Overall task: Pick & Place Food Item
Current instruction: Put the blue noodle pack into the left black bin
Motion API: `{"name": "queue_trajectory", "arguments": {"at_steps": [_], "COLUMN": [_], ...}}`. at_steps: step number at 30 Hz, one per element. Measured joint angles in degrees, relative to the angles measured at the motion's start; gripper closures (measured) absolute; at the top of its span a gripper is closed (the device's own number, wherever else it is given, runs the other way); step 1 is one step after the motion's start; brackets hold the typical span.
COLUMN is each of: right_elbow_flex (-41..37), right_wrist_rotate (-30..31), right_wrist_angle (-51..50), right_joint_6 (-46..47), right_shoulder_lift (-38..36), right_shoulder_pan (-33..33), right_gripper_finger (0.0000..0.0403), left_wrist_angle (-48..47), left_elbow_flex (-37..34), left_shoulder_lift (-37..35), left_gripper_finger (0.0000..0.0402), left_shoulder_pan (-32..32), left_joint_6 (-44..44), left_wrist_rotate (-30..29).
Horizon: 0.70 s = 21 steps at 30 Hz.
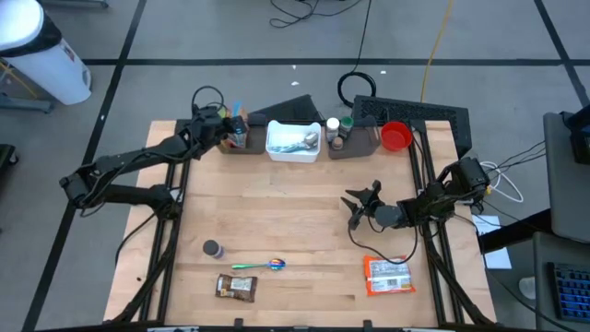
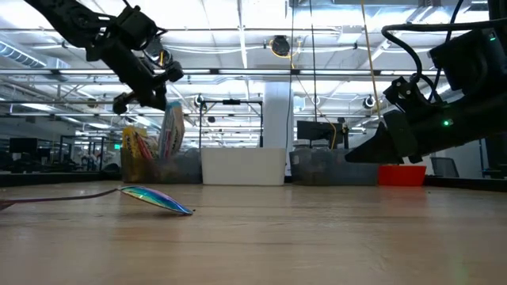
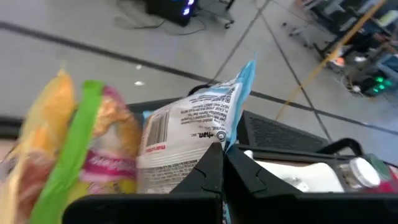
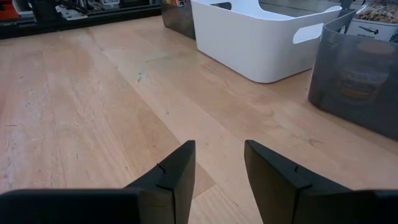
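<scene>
left gripper (image 1: 230,126) clamped on snack bag (image 3: 189,134), I hold it over the grey bin (image 1: 241,144) at the desk's (image 1: 295,240) far edge, left of white bin (image 1: 293,146) | right gripper (image 1: 355,205) fingers apart, holds nothing, above desk near right edge

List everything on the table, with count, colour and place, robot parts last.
Rectangular white plastic bin: one, back centre, holding metal utensils.
Grey bins: two, either side of the white one; left holds snack packets, right holds jars.
Round red cup: one, back right.
Orange snack packet: one, front right.
Brown snack bar: one, front left.
Iridescent spoon with green handle: one, front left.
Small grey round object: one, front left.
White-and-blue snack pouch: one, in left pincer.
Left pincer: shut on the pouch, over the left grey bin.
Right pincer: open, empty, above bare table centre-right.
</scene>
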Motion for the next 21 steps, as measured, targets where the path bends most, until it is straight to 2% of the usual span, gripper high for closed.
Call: {"name": "queue_trajectory", "arguments": {"at_steps": [8,16,21], "right_elbow_flex": [0.0,0.0,0.0], "right_wrist_rotate": [0.0,0.0,-0.02], "right_wrist_angle": [0.02,0.02,0.02], "right_joint_6": [0.0,0.0,0.01], "right_shoulder_lift": [0.0,0.0,0.0], "right_shoulder_pan": [0.0,0.0,0.0], "right_gripper_finger": [0.0273,0.0273,0.0273], "left_wrist_angle": [3.07,4.13,8.07], "left_elbow_flex": [0.0,-0.02,-0.02], "left_shoulder_lift": [0.45,5.8,8.73], "left_gripper_finger": [0.0401,0.0401,0.0401], "left_shoulder_pan": [-0.46,-0.46,-0.49], "left_joint_6": [2.14,1.29,1.11], "left_wrist_rotate": [1.37,2.48,4.61]}}
